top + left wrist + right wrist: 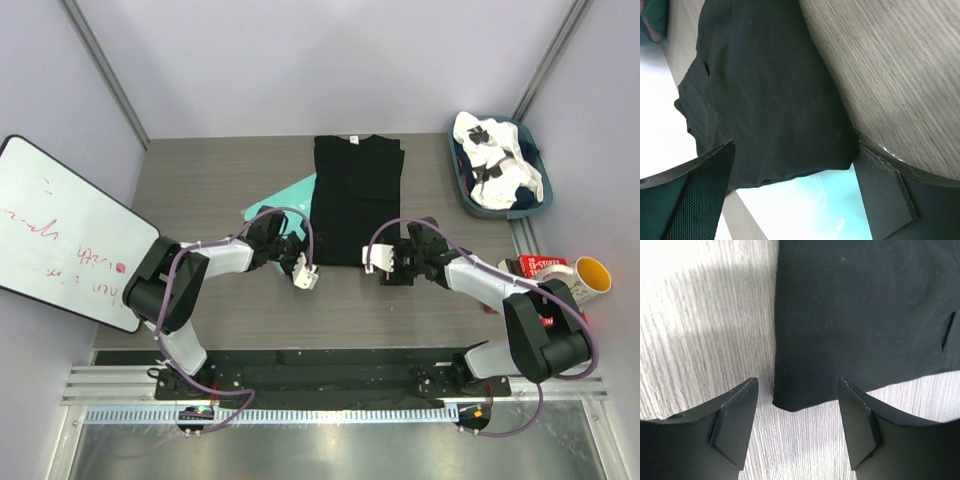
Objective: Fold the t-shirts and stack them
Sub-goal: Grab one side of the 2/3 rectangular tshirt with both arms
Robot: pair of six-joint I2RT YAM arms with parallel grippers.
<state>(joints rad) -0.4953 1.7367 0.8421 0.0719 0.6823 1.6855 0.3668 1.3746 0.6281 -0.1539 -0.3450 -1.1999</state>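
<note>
The black t-shirt [355, 200] lies flat on the grey wood-grain table [200, 180] as a long, narrow rectangle, with its collar at the far end and its hem toward the arm bases. The shirt's left edge overlaps a teal board [280, 207], which sticks out from under it on that side. The left gripper [794, 150] is at the shirt's near-left corner with its fingers spread wide. In the left wrist view the corner of the cloth sits between them, over a bright strip of the teal board, and neither finger is closed on the fabric. The right gripper [797, 385] is at the shirt's near-right corner, and its jaws are also parted. The right wrist view shows the corner of the hem lying on bare table in the gap between the fingers (whether either pad brushes the cloth cannot be told). Well to the right of the shirt's collar end, a blue basket [462, 185] holds a crumpled white t-shirt with black patches [495, 160]. To the right of the black shirt's hem end, past the right arm, are red boxes and a cup with a yellow inside [592, 274]. Far to the shirt's left, a whiteboard [60, 230] with faint red writing leans at the table's edge.
</note>
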